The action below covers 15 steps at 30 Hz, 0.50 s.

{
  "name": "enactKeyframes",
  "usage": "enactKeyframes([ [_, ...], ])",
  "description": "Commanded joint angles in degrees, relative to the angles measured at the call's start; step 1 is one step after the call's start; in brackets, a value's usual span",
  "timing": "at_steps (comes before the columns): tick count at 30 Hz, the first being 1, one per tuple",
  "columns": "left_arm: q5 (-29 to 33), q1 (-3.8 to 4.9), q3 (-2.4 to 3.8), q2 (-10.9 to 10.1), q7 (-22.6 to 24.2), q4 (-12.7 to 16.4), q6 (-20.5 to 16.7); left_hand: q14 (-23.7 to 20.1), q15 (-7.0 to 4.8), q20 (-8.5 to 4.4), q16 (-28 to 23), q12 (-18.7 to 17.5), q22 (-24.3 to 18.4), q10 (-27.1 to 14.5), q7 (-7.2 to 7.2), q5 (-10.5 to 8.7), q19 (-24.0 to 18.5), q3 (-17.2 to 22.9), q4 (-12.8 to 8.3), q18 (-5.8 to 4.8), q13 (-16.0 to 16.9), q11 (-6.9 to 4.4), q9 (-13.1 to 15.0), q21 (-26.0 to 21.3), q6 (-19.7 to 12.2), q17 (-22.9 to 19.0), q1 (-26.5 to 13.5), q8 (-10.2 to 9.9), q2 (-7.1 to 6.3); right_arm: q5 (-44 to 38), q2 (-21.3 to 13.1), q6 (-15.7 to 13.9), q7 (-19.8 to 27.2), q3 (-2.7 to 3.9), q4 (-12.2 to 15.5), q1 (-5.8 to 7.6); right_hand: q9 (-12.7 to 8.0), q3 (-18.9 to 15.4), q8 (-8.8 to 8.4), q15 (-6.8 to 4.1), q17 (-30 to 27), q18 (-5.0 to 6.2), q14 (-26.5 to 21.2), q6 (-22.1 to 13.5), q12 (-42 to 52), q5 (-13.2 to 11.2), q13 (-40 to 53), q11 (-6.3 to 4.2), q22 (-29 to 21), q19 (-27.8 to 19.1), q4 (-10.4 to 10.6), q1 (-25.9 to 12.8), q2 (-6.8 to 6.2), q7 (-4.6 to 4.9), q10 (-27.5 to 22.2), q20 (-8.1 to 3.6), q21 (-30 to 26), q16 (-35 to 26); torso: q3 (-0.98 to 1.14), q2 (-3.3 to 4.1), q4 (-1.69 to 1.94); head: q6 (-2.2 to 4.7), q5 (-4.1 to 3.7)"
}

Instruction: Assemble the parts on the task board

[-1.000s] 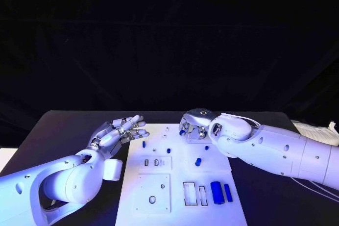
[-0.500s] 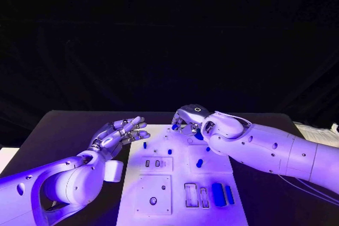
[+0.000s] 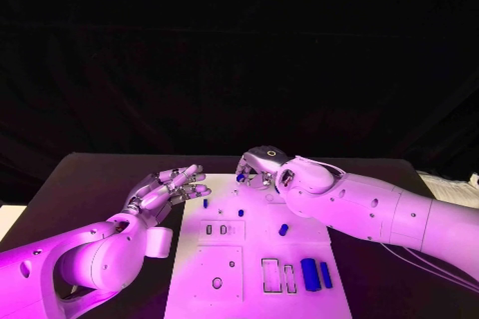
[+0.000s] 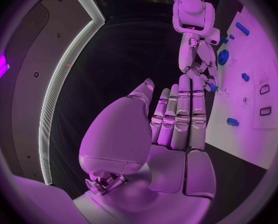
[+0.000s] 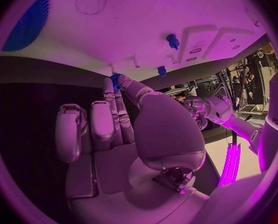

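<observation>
The white task board (image 3: 300,244) lies in the middle of the black table. My right hand (image 3: 261,168) hovers over the middle of the board's far edge and pinches a small blue part (image 3: 241,176) between thumb and fingertip; the right wrist view shows that part (image 5: 116,79) at the fingertips just above the board (image 5: 145,15). My left hand (image 3: 165,187) hangs open, fingers straight, left of the board's far edge. In the left wrist view the left hand (image 4: 176,119) holds nothing, with the right hand (image 4: 198,59) beyond it.
Blue parts on the board: two short pegs (image 3: 205,203) (image 3: 239,212), a small one (image 3: 282,229), two long bars (image 3: 309,272) (image 3: 325,274) beside rectangular slots (image 3: 268,274). A blue toothed disc (image 5: 27,22) lies on the board. White papers (image 3: 454,187) lie at the table's right edge.
My right hand has moved left and farther along the board's far edge with the small blue part in its fingers. The left hand has hardly moved.
</observation>
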Motion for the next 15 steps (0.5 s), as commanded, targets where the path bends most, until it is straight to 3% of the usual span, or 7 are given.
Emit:
enactKeyframes([
  [1,0.1,0.09,0.05,0.1,0.2,0.2,0.3,-0.1,0.16,0.22,-0.3,-0.3,-0.1,-0.3,0.23,0.03,-0.1,0.0,-0.4,0.65,-0.1,0.23,-0.1,-0.3,-0.1,0.0,-0.4,-0.3,0.16,-0.1,0.2,1.5,0.0,0.00,-0.3,0.02,1.6,0.3,0.20,-0.15,0.0,-0.50,2.0,0.3,0.0,0.2,0.1,0.10,0.0,0.1,0.1,1.0,0.61,0.10,-0.3,0.10,0.3,0.3,-0.03,0.19,0.11,-0.03,-0.04],
  [15,0.1,0.15,0.05,0.1,0.2,0.3,0.3,-0.1,0.16,0.22,-0.3,-0.3,-0.1,-0.3,0.23,0.03,-0.1,0.0,-0.4,0.65,-0.1,0.23,-0.1,-0.3,-0.1,0.0,-0.4,-0.3,0.16,-1.4,0.7,3.2,-2.3,-0.07,-1.3,0.01,1.7,0.4,0.00,-0.05,-0.5,-0.41,1.8,0.2,0.0,0.4,0.1,0.19,-0.3,-0.2,0.3,0.7,0.25,0.18,-0.6,0.20,0.1,0.0,-0.14,0.29,0.12,-0.13,-0.05],
])
